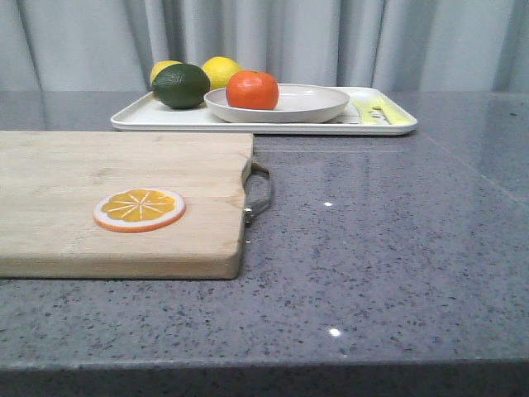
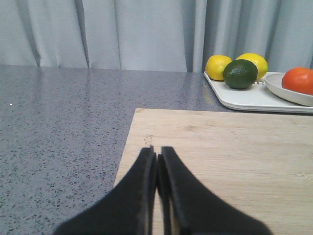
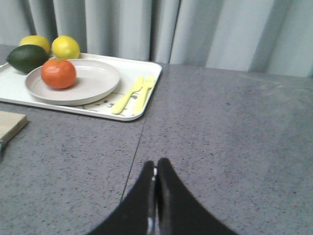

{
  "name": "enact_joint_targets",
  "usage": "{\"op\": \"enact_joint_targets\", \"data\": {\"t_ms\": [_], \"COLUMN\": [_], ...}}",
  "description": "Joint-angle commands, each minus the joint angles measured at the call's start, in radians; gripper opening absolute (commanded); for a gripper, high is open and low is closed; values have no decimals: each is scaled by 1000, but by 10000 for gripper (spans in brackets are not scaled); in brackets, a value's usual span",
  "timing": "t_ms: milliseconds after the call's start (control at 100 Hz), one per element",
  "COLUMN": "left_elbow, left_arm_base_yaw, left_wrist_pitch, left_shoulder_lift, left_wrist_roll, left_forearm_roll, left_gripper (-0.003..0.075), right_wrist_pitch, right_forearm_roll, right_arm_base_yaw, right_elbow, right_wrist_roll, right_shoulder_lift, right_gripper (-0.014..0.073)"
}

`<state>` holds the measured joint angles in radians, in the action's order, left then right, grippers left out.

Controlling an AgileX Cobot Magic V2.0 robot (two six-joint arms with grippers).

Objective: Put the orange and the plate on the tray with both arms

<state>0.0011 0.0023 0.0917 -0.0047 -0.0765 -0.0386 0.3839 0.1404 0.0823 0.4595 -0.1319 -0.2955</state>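
The orange (image 1: 252, 90) lies in the off-white plate (image 1: 314, 106), and the plate rests on the white tray (image 1: 157, 117) at the back of the table. They also show in the right wrist view: orange (image 3: 58, 73), plate (image 3: 95, 81), tray (image 3: 142, 68). The left wrist view shows the orange (image 2: 299, 80) and plate (image 2: 283, 88) at its edge. My left gripper (image 2: 157, 152) is shut and empty over the wooden cutting board (image 2: 234, 152). My right gripper (image 3: 156, 165) is shut and empty over the bare table. Neither arm shows in the front view.
Two lemons (image 1: 220, 71) and a dark green lime (image 1: 180, 86) lie on the tray's left end. Yellow-green utensils (image 1: 376, 110) lie on its right end. The cutting board (image 1: 99, 190) with a metal handle (image 1: 260, 194) holds an orange slice disc (image 1: 139, 208).
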Motion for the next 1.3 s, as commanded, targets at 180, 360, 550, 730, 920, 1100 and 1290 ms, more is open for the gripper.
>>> {"op": "enact_joint_targets", "data": {"t_ms": [180,360,550,730,920,1100,1290], "left_elbow": [8,8,8,8,8,8,8], "left_arm_base_yaw": [3,3,3,3,3,3,3], "left_wrist_pitch": [-70,-70,-70,-70,-70,-70,-70], "left_shoulder_lift": [-33,-33,-33,-33,-33,-33,-33], "left_wrist_roll": [-9,-9,-9,-9,-9,-9,-9], "left_forearm_roll": [-10,-10,-10,-10,-10,-10,-10], "left_gripper": [-20,-20,-20,-20,-20,-20,-20], "right_wrist_pitch": [-208,-358,-468,-470,-433,-435,-435], "right_forearm_roll": [-130,-203,-208,-208,-208,-208,-208], "right_arm_base_yaw": [-49,-52,-63,-66,-68,-69,-69], "right_elbow": [-139,-249,-357,-443,-466,-467,-467], "right_wrist_roll": [114,195,195,204,230,230,230], "right_shoulder_lift": [126,167,228,312,318,318,318], "right_gripper": [-75,-75,-75,-75,-75,-75,-75]}}
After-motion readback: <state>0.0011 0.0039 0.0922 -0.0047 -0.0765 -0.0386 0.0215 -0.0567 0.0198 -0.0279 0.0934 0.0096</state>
